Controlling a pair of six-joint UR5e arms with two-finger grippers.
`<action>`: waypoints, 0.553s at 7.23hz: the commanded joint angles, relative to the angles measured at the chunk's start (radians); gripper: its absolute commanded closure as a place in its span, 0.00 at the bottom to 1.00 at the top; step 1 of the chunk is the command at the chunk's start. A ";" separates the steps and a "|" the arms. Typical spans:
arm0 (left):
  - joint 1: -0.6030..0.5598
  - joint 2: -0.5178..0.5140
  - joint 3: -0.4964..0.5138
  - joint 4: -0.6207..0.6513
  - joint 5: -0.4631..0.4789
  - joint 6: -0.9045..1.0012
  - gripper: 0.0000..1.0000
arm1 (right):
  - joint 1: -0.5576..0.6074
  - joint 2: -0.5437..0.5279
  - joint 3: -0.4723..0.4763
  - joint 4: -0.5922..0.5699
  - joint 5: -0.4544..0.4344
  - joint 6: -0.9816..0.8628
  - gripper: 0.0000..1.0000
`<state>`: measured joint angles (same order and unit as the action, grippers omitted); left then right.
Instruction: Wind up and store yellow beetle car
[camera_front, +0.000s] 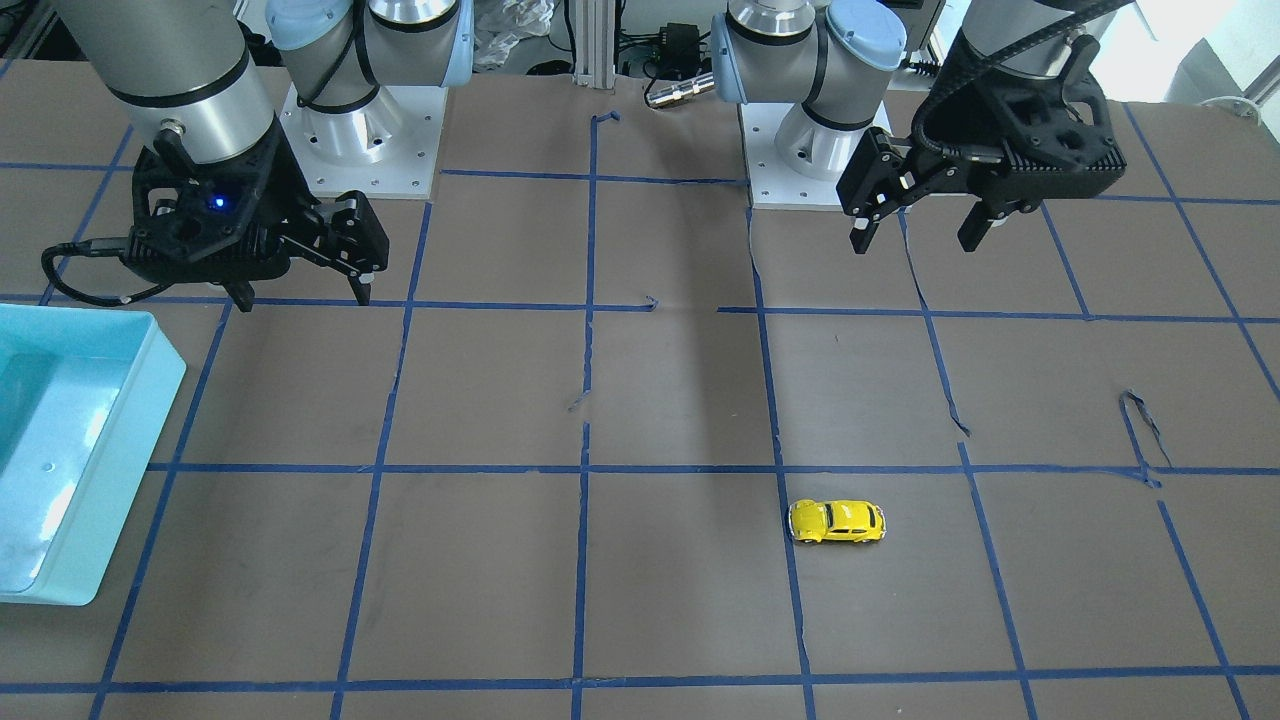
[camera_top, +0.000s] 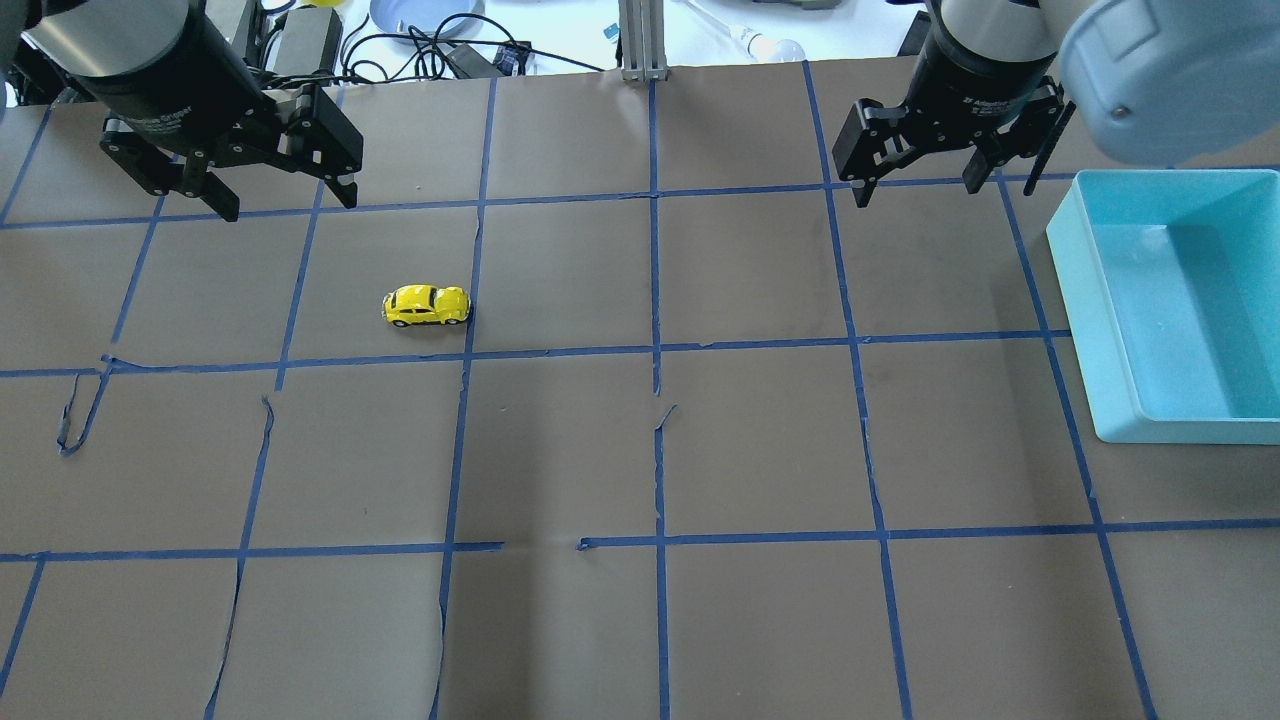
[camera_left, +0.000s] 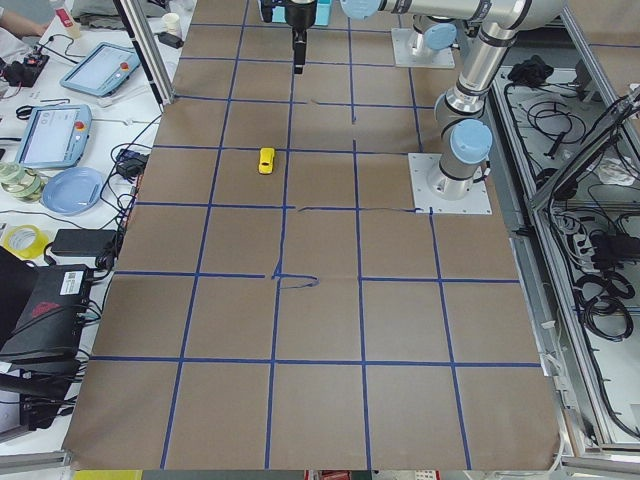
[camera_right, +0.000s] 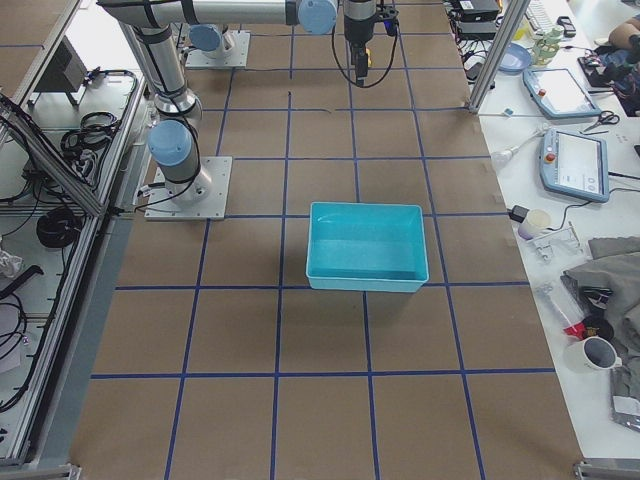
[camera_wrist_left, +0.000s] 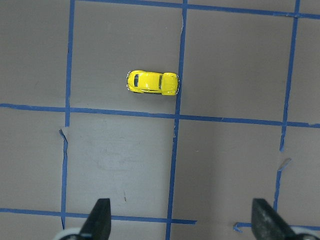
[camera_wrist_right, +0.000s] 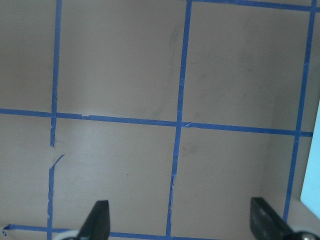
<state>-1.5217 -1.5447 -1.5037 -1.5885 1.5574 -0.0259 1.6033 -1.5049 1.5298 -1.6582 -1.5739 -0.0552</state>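
brown-papered desk (camera_top: 760, 450) from overhead: yellow beetle car (camera_top: 426, 306) on the left half toward the operators' edge, long axis along that edge, nearer the wide-open, empty left gripper (camera_top: 287, 200) than the equally spread right gripper (camera_top: 920, 188); from left wrist: car beyond the fingertips (camera_wrist_left: 100, 220), slightly off midline.

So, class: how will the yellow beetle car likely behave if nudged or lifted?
The yellow beetle car stands on its wheels, so an endwise nudge would probably roll it. Small beside the left gripper, it is likely light. Its rounded, glossy body might slip in a pinch.
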 joint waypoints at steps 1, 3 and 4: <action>0.000 -0.002 0.000 -0.004 0.000 0.001 0.00 | 0.000 0.000 0.001 0.000 0.000 0.000 0.00; 0.005 -0.012 -0.013 0.010 0.001 0.188 0.00 | 0.000 0.000 0.001 0.000 0.000 0.000 0.00; 0.011 -0.055 -0.020 0.025 -0.008 0.393 0.01 | 0.001 0.000 0.001 0.000 0.000 0.000 0.00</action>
<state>-1.5168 -1.5640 -1.5137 -1.5788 1.5563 0.1611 1.6033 -1.5048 1.5309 -1.6582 -1.5739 -0.0552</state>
